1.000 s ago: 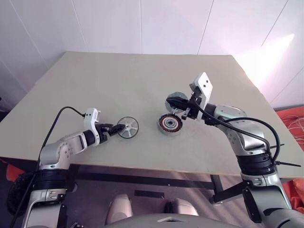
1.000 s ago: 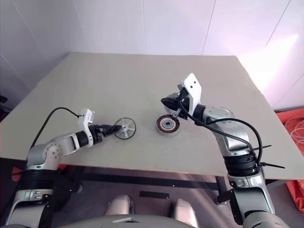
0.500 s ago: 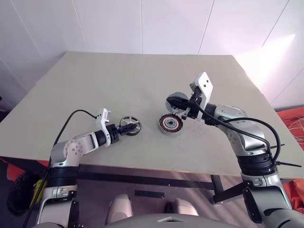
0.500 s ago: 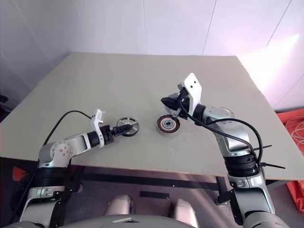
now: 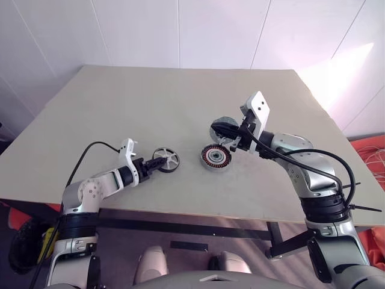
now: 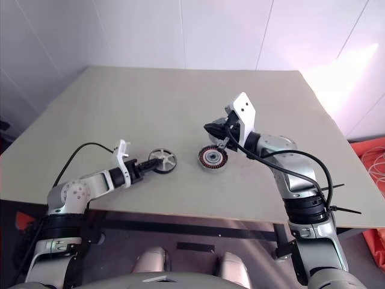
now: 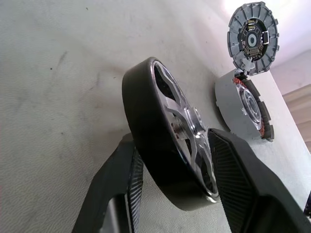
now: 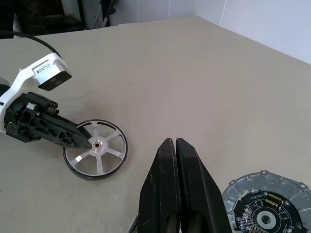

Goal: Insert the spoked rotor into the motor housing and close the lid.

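Since a second ago your left claw [image 7: 172, 179] has pushed in toward the rotor [image 5: 165, 160] and narrowed: its two fingers [image 7: 243, 194] now sit one on each face of the wheel, the rotor tipped up on edge between them with its lower rim on the table [image 5: 150, 102]. I cannot tell whether the pads are pressing it yet. The rotor itself has slid a little to the right in the head view.

You find the rotor left of centre in the head view, low on the table near the front edge. The housing [image 5: 215, 158] lies just right of centre, well apart from the rotor, copper windings facing up. The lid [image 5: 224, 129] stands open, hinged up from the housing's far rim, just above it in the frame.

Your right claw [image 8: 175, 160] has not moved. It hangs over the lid with its fingers pressed together and nothing between them; in its own wrist view the lid's inner face [image 8: 266, 208] sits at lower right and the rotor at left of centre.
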You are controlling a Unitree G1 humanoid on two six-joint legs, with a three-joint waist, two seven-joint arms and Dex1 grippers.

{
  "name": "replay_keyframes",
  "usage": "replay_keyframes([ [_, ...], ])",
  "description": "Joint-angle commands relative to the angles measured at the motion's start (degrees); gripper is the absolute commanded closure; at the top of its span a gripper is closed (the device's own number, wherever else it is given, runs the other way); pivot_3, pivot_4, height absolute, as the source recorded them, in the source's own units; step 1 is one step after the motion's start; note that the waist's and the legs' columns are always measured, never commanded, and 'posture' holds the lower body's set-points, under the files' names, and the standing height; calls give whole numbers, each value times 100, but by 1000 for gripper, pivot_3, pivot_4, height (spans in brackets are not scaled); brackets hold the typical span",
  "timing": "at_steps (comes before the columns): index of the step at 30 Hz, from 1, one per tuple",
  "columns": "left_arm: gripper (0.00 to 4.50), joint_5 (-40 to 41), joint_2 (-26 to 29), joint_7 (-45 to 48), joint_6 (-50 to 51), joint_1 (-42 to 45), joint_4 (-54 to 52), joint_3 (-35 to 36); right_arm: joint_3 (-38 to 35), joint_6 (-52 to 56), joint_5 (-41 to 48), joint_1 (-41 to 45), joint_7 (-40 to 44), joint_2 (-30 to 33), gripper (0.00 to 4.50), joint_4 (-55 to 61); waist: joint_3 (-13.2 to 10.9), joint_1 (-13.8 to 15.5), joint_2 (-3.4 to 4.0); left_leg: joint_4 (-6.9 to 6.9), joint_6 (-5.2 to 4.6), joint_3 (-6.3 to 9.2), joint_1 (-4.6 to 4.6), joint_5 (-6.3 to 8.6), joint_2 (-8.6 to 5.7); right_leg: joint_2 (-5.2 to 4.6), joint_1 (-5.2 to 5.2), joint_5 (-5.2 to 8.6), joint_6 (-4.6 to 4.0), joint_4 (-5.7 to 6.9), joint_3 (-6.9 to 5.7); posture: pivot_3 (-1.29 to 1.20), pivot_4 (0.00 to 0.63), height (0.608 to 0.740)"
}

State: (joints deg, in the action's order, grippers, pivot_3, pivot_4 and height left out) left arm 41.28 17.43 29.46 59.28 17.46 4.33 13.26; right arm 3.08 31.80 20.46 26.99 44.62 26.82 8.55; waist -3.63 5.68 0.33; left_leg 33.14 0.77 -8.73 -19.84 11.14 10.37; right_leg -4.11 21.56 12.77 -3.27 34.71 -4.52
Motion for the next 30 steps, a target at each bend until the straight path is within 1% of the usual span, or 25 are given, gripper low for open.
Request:
replay_keyframes([
  [1, 2279, 115, -24, -30, -30, 64, -111, 132, -115, -67, 54, 104, -41, 36, 4500, 156, 0, 0, 0, 0, 0, 0, 0, 0, 0, 0, 0, 0, 0, 0, 0, 0, 0, 740],
  [4, 2846, 110, -41, -47, -58, 87, -63, 146, -124, -67, 39, 119, -59, 43, 4500, 138, 0, 0, 0, 0, 0, 0, 0, 0, 0, 0, 0, 0, 0, 0, 0, 0, 0, 740],
  [6, 3473, 136, -66, -52, -84, 88, -38, 175, -140, -63, 27, 125, -79, 61, 4500, 132, 0, 0, 0, 0, 0, 0, 0, 0, 0, 0, -1, 0, 0, -1, 0, 0, 0, 740],
  [8, 3974, 182, -82, -61, -103, 91, -20, 196, -150, -59, 29, 126, -91, 79, 4500, 130, 0, 0, 0, 0, 0, 0, 6, 0, -1, 0, -8, 0, 1, 0, 0, 0, 0, 740],
  [9, 4064, 195, -86, -75, -106, 98, -8, 197, -153, -66, 29, 116, -91, 89, 4500, 128, 0, -2, 0, 0, 1, 0, 8, 0, 0, 0, -13, 1, 1, 0, 0, 0, 0, 740],
  [18, 4064, 411, -250, -56, -24, 256, 45, 203, -187, -83, 13, -14, -100, 223, 4500, 161, 0, 3, 0, 0, 1, 0, 11, -1, -1, 0, -12, 2, 4, -2, 0, 0, 0, 740],
  [25, 4064, 1284, -1039, -252, 172, 1258, 1024, 943, -11, -81, -522, -179, -111, 784, 4500, -268, -3, 65, -5, 5, 0, 8, -6, 0, -11, -5, -6, 1, 4, -7, 0, 0, 0, 740],
  [28, 4064, 1594, -1354, -418, 309, 1644, 1453, 1175, 60, -142, -700, -314, -13, 990, 4500, -385, -4, 77, -5, 4, 0, 9, -14, -1, -13, -5, -4, 0, 3, -8, 0, 0, 0, 740],
  [30, 4064, 1685, -1570, -463, 359, 1930, 1930, 1250, 84, -190, -846, -441, 25, 1150, 4500, -457, -4, 79, -6, 4, -2, 8, -20, 0, -16, -5, -2, 2, 5, -10, 0, 0, 0, 740],
])
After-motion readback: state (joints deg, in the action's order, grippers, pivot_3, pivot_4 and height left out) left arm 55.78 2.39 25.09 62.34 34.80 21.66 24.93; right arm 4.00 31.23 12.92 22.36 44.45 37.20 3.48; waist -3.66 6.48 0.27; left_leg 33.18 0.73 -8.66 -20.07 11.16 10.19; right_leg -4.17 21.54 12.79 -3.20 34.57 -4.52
